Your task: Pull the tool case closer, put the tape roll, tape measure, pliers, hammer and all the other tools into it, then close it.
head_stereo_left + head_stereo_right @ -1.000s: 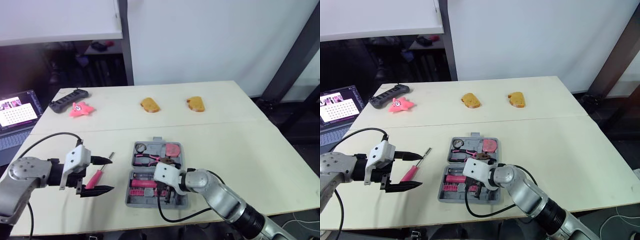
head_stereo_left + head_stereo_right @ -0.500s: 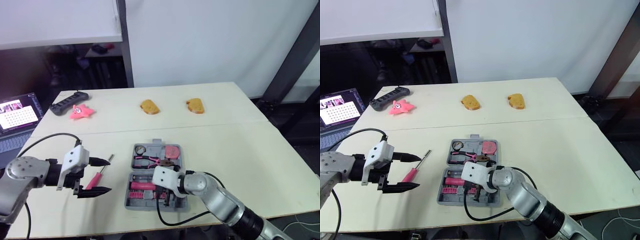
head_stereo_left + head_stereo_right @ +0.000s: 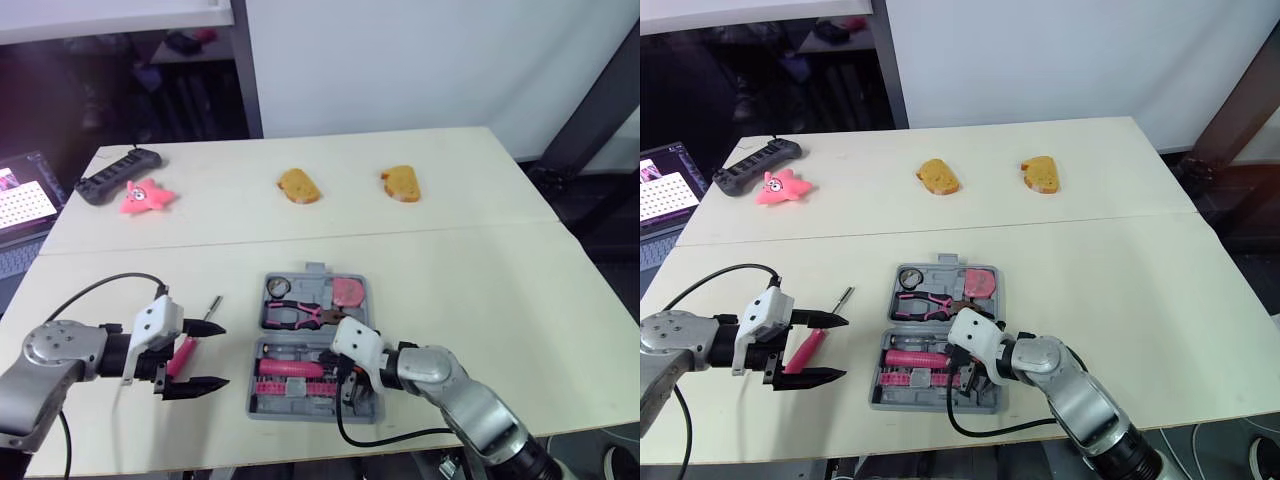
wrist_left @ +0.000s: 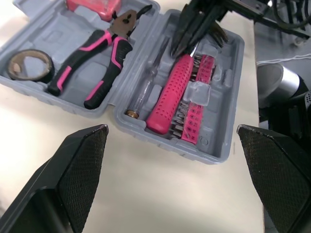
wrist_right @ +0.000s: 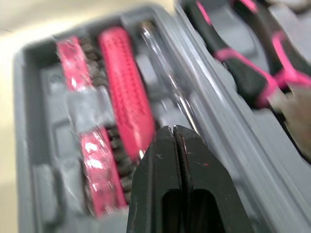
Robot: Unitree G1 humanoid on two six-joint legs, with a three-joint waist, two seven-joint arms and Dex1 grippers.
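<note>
Right fingers (image 5: 174, 133) are pressed flat together, nothing between them, tips down inside the near half of the tool case (image 3: 315, 270). They sit just beside the end of the pink-handled hammer (image 4: 172, 92) that lies in its slot there. Next to that handle on one side is a thin clear-handled screwdriver (image 4: 146, 87), and on the other a pink strip of bits (image 4: 197, 102).

Across the hinge in the far half, the pink-and-black pliers (image 4: 104, 58) lie in their recess. The tape roll (image 4: 29, 65) is at the robot's left end and the pink tape measure (image 3: 347, 292) at its right end. The case lies wide open on the near part of the desk (image 3: 480, 280), in front of the robot.

Over to the left fingers (image 3: 846, 348): spread wide, holding nothing, low over the desk and pointing toward the case from its left. A loose pink screwdriver (image 3: 810, 345) lies on the desk in line with the gap between them, its metal shaft running away from the robot. Neither finger touches it.

Farther out, well apart from the case, are two bread-like pieces (image 3: 299, 186) (image 3: 401, 183). At the far left corner are a pink star toy (image 3: 140, 196) and a black handset (image 3: 115, 175), touching or nearly so. A laptop (image 3: 20, 205) sits off the left edge.
</note>
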